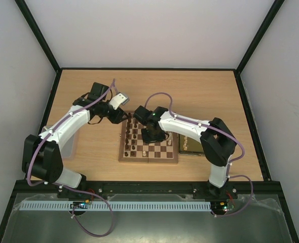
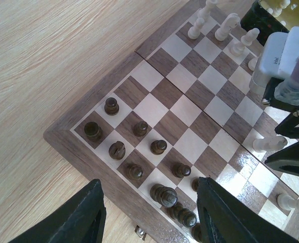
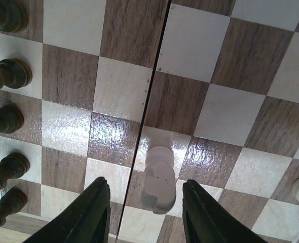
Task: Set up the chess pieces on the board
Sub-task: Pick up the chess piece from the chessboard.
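Observation:
The board (image 1: 162, 152) lies in the middle of the table. Dark chess pieces (image 2: 139, 147) stand in two rows along its left edge, and pale chess pieces (image 2: 225, 28) stand toward the right side. My left gripper (image 2: 152, 212) hovers open above the dark rows, over a tall dark piece (image 2: 165, 195), holding nothing. My right gripper (image 3: 145, 212) is open low over the board (image 3: 124, 86). A pale piece (image 3: 158, 177) stands between its fingers beside the fold seam, with a gap on each side. More dark pieces (image 3: 7, 76) line that view's left edge.
A yellowish tray (image 1: 189, 145) with pale pieces lies against the board's right rim. A translucent container (image 1: 71, 147) sits by the left arm. The right wrist (image 2: 286, 55) crowds the left wrist view's right side. Black frame bars edge the wooden table (image 1: 88, 91).

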You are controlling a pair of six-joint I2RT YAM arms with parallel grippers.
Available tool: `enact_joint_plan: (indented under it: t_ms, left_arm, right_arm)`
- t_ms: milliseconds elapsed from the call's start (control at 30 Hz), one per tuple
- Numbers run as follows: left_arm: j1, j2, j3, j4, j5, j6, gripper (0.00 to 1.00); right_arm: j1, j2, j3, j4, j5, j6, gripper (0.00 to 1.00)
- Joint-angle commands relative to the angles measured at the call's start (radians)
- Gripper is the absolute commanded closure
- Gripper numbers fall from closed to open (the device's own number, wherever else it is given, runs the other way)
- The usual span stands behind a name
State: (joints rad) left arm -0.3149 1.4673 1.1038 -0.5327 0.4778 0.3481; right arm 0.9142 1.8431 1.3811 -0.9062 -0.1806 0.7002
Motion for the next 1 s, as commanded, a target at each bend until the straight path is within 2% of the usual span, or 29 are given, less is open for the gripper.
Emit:
enact_joint_plan:
  t_ms: [0, 367, 967]
  left_arm:
    - [0.005, -0.030, -0.016, -0.002, 0.004, 0.006, 0.48]
    - [0.008, -0.036, -0.018, -0.001, 0.004, 0.005, 0.47]
    - [0.009, -0.031, -0.014, 0.000, 0.004, 0.006, 0.47]
  right_arm:
    - [0.004, 0.019, 0.029, -0.005, 0.019, -0.007, 0.63]
    - [-0.003, 0.023, 0.018, -0.002, 0.042, -0.005, 0.73]
    - [-0.007, 0.029, -0.008, 0.010, 0.039, -0.015, 0.81]
